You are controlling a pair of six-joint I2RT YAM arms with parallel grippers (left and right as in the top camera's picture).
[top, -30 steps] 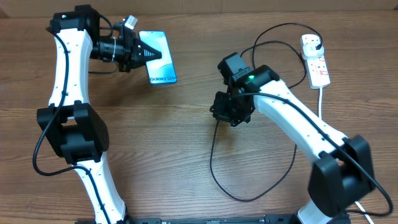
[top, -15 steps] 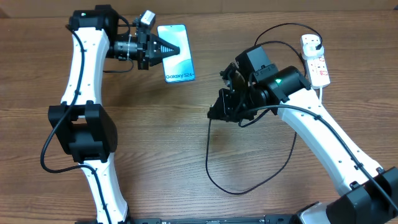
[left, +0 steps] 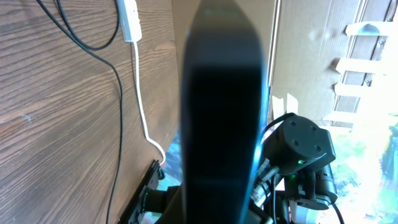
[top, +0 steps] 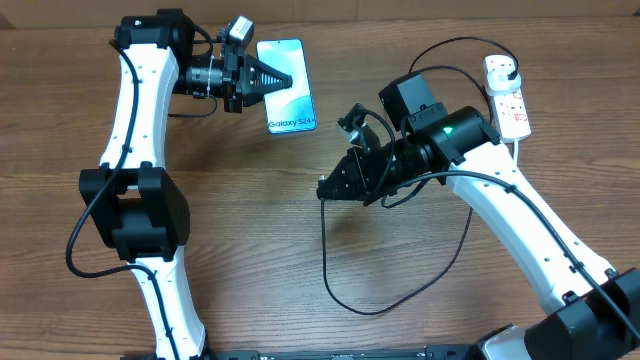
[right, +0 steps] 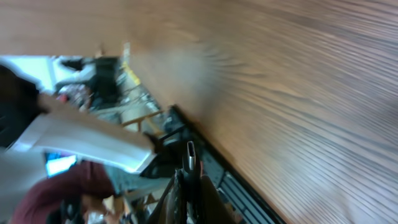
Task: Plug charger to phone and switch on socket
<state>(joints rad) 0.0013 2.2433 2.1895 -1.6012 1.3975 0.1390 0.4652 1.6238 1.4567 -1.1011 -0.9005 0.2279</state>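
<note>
Phone (top: 291, 110) and charger (right: 191, 155) both gripped.
Left gripper (top: 284, 79) clamps the phone; right gripper (top: 324, 189) pinches the charger's tip, cable trailing below.

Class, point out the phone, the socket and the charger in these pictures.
phone (top: 296, 105): overhead view, lower screen.
socket (top: 515, 115): overhead view, white body.
charger (right: 191, 152): right wrist view, connector tip.

The brown wooden table (top: 250, 230) has a matt, grained surface. The slim black-framed smartphone (top: 295, 105) has a glossy glass screen. The white elongated power strip (top: 510, 105) is smooth plastic. The thin black cable (top: 324, 250) looks matt and rubbery.
</note>
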